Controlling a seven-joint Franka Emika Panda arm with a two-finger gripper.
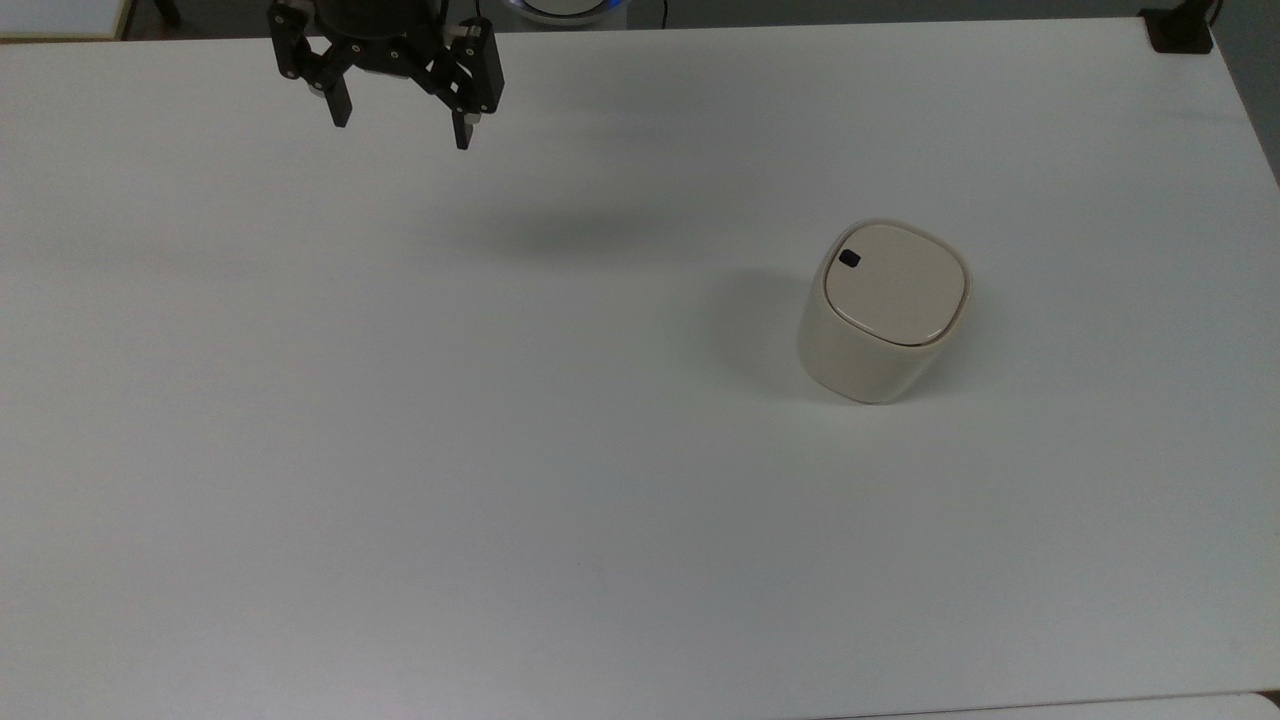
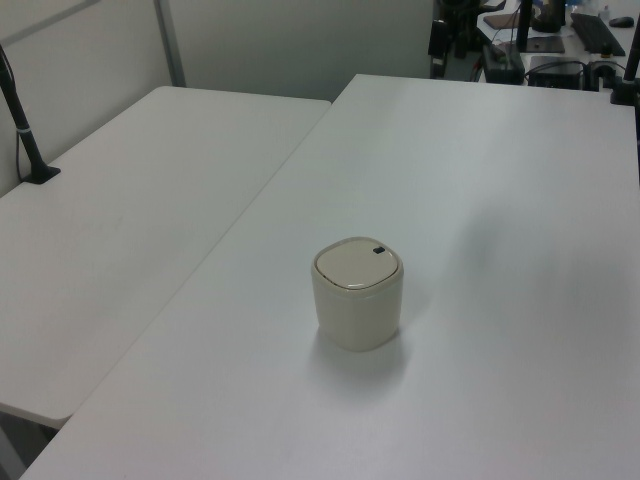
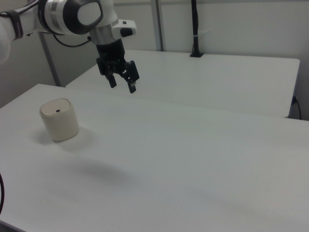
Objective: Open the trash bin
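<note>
The trash bin [image 1: 880, 310] is a small cream rounded-square bin with its flat lid down and a black button [image 1: 849, 259] at one lid corner. It stands on the white table at the top view's right, at the middle of the left view [image 2: 358, 293] and at the right view's left [image 3: 59, 119]. My black gripper [image 1: 402, 128] hangs open and empty high above the table at the top view's upper left, far from the bin. The right view has the gripper [image 3: 122, 87] up in the air to the right of the bin.
A second white table [image 2: 120, 220] adjoins on the left view's left, with a black pole clamp [image 2: 28, 140] at its edge. Another black clamp [image 1: 1180, 30] sits at the top view's upper right corner. Desks with equipment [image 2: 560, 40] stand beyond the table's far end.
</note>
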